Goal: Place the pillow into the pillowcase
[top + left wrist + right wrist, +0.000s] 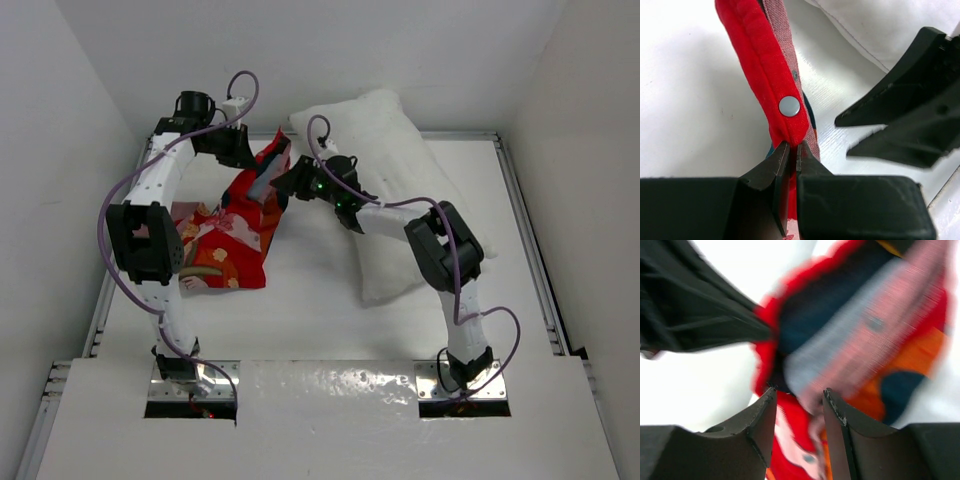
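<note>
The red printed pillowcase [235,235] lies crumpled at the left of the table, one edge lifted. My left gripper [266,168] is shut on that raised red hem [765,70], just below a metal snap [789,106]. My right gripper [285,186] is right beside it with its jaws apart. In the right wrist view the blurred pillowcase [865,330] fills the space ahead of the right gripper [799,392], and a flap hangs between the fingers without being clamped. The white pillow [400,150] lies at the right, partly under the right arm, and its edge [880,25] shows beyond the hem.
White walls close in the table on three sides, and a metal rail [530,260] runs along its right edge. In the left wrist view the right gripper's black fingers [895,115] are close by on the right. The left gripper's fingers [690,310] show at upper left in the right wrist view.
</note>
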### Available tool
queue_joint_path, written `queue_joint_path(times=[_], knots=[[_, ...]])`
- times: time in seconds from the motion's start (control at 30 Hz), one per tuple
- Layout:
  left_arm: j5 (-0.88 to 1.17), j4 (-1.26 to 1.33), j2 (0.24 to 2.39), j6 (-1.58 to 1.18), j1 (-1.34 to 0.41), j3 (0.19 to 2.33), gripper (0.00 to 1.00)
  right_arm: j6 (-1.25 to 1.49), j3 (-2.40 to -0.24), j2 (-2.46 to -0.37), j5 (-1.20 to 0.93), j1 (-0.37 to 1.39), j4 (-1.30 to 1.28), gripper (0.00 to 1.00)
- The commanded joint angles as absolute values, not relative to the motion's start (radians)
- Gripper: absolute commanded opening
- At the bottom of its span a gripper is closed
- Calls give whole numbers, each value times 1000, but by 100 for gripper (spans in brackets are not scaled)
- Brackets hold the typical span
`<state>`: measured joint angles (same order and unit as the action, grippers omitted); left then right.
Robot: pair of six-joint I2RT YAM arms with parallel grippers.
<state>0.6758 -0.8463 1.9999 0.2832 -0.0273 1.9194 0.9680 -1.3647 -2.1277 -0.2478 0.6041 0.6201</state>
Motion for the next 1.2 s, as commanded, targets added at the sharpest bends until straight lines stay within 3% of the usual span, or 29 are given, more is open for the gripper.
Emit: queue_joint_path(times=[0.0, 0.33, 0.7, 0.77, 0.87, 0.97, 1.1, 1.17], knots=[[699, -830, 1964, 284, -37, 1937, 0, 989, -1471, -2176, -273, 623, 640, 42], [707, -848, 1951, 288, -37, 1945, 0, 1011, -1634, -2287, -244, 680, 477, 56], [699, -854, 1959, 298, -37, 1954, 0, 983, -1442, -2149, -80, 681, 449, 40], [701, -854, 1959, 298, -37, 1954, 0, 994, -1434, -2148, -80, 680, 463, 44], [709, -857, 1957, 298, -37, 1953, 0, 1002, -1466, -2181, -109, 680, 483, 60], [716, -856, 1954, 298, -37, 1948, 0, 1002, -1522, -2216, -156, 680, 508, 64], [713, -854, 1951, 299, -37, 1933, 0, 1028, -1618, -2311, -184, 680, 509, 61], [724, -848, 1951, 293, -35, 1927, 0, 1045, -1702, -2356, -193, 680, 488, 55]])
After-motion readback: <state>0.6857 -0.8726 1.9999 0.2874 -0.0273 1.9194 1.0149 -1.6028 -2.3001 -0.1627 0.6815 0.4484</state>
